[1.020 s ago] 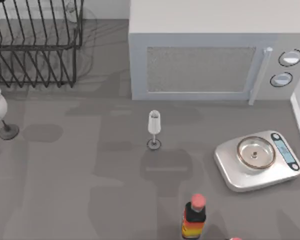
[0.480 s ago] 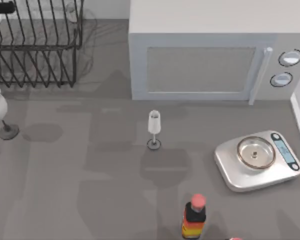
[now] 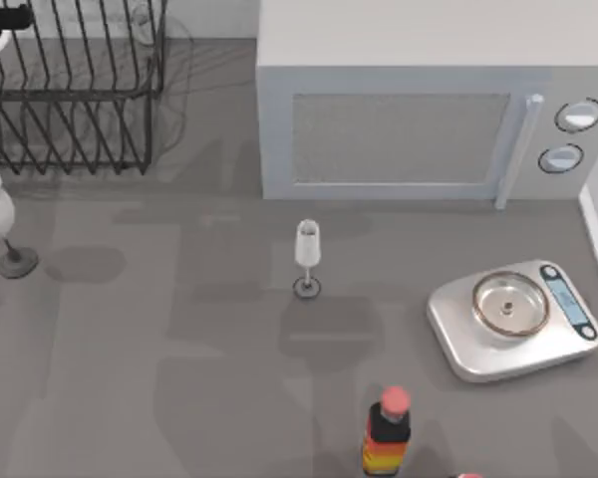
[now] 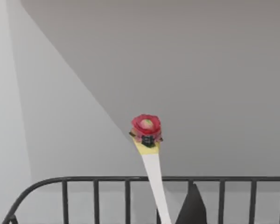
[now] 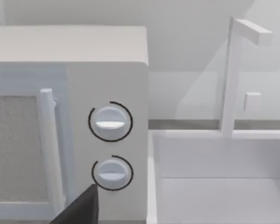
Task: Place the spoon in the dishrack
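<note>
At the top view's upper left, the left gripper [image 3: 2, 17] holds the spoon [image 4: 151, 163] over the dishrack [image 3: 75, 110], apparently clamped; next, lower and let go.

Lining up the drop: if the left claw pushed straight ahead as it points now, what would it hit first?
The left claw, over the dishrack, would likely meet its top rail first, just under the held spoon; beyond is bare wall. Depth unclear.
</note>
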Robot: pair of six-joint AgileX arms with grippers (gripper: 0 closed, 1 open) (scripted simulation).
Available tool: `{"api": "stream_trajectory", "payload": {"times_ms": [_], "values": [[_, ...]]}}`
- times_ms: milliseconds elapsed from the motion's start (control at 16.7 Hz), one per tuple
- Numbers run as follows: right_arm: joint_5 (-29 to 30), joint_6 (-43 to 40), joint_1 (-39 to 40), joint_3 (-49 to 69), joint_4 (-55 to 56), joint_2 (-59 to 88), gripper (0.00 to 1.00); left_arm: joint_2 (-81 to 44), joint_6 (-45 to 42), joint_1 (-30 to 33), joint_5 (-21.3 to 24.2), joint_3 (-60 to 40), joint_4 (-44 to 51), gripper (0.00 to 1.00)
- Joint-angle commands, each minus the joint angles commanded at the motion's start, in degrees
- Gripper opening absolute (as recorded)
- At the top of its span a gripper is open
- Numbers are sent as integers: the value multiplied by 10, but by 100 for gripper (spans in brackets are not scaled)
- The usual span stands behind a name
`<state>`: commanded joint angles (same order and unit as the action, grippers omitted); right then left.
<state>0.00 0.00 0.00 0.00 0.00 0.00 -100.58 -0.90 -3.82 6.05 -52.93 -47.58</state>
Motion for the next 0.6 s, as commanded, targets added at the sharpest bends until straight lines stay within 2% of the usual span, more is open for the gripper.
{"api": "stream_trajectory", "payload": {"times_ms": [240, 600], "values": [[0, 0, 0, 0, 0, 0, 100, 0, 0, 0, 0, 0, 0, 98], [0, 0, 0, 0, 0, 0, 100, 0, 0, 0, 0, 0, 0, 100]]}}
